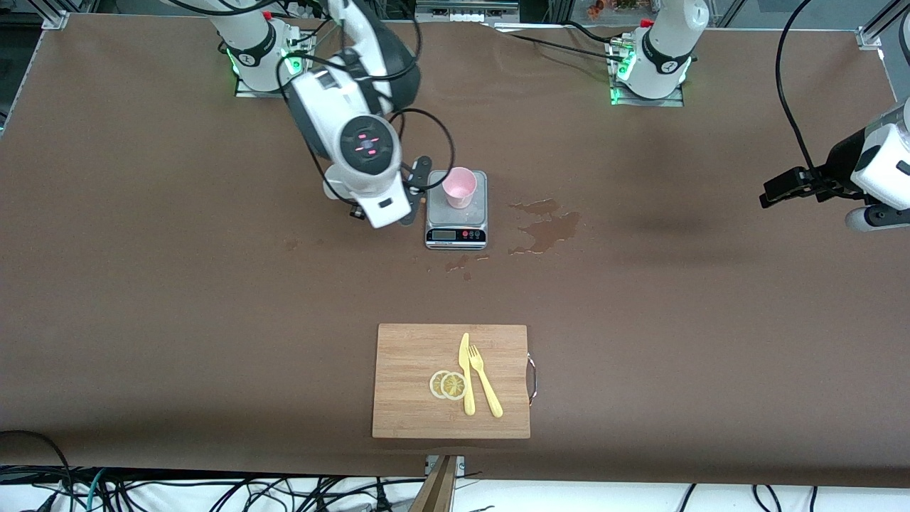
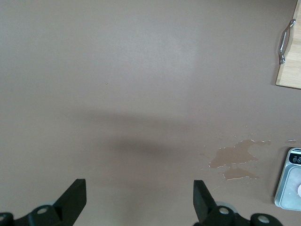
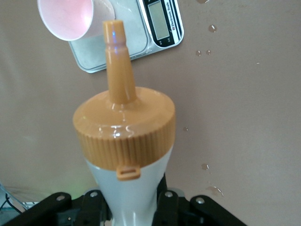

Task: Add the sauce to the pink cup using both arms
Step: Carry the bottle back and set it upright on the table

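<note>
The pink cup [image 1: 459,186] [image 3: 70,19] stands on a small silver kitchen scale [image 1: 456,229] [image 3: 162,23] in the middle of the table. My right gripper [image 3: 134,197] is shut on the whitish body of the sauce bottle [image 3: 124,127]. Its orange nozzle points toward the cup's rim, with the tip just beside it. In the front view the right wrist [image 1: 370,160] hides the bottle, held well above the table beside the scale. My left gripper [image 1: 771,192] [image 2: 140,193] hangs open and empty over bare table at the left arm's end, where that arm waits.
A wet puddle [image 1: 547,227] [image 2: 235,155] lies on the brown table beside the scale, toward the left arm's end. Nearer the front camera sits a wooden cutting board [image 1: 412,384] [image 2: 289,70] with a yellow knife [image 1: 466,373], a fork [image 1: 485,380] and lemon slices [image 1: 448,385].
</note>
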You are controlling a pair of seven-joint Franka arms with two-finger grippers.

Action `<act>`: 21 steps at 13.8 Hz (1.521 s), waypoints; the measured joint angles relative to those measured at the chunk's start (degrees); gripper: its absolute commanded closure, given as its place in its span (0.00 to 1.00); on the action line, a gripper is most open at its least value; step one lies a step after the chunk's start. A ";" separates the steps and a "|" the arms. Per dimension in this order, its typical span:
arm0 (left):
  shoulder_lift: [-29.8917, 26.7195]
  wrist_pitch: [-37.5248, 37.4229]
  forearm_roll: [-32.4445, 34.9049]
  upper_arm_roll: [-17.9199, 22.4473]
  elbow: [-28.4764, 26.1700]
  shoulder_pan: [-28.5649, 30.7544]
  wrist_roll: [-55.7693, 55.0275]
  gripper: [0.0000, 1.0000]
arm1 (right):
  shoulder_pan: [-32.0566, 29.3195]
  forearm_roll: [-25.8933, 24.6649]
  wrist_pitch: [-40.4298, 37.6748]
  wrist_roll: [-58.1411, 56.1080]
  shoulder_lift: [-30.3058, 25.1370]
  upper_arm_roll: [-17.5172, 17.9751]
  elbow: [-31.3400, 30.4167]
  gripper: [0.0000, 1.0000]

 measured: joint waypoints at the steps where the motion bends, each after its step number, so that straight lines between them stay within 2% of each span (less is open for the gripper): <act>1: 0.00 0.00 0.00 0.00 0.00 0.00 0.00 0.00 | -1.97 1.49 0.14 -2.20 -1.03 -0.01 -0.65 0.70; 9: 0.00 0.00 0.00 0.00 0.00 0.00 0.00 0.00 | -17.44 14.05 2.79 -23.24 -6.78 -0.02 -5.94 0.70; 14: 0.00 0.00 0.00 0.00 0.00 0.00 0.00 0.00 | -26.88 22.98 4.87 -42.45 -6.92 -0.01 -9.67 0.70; 21: 0.00 0.00 0.00 -0.01 0.00 0.00 0.00 0.00 | -40.93 32.91 5.02 -73.93 -5.51 -0.04 -17.11 0.70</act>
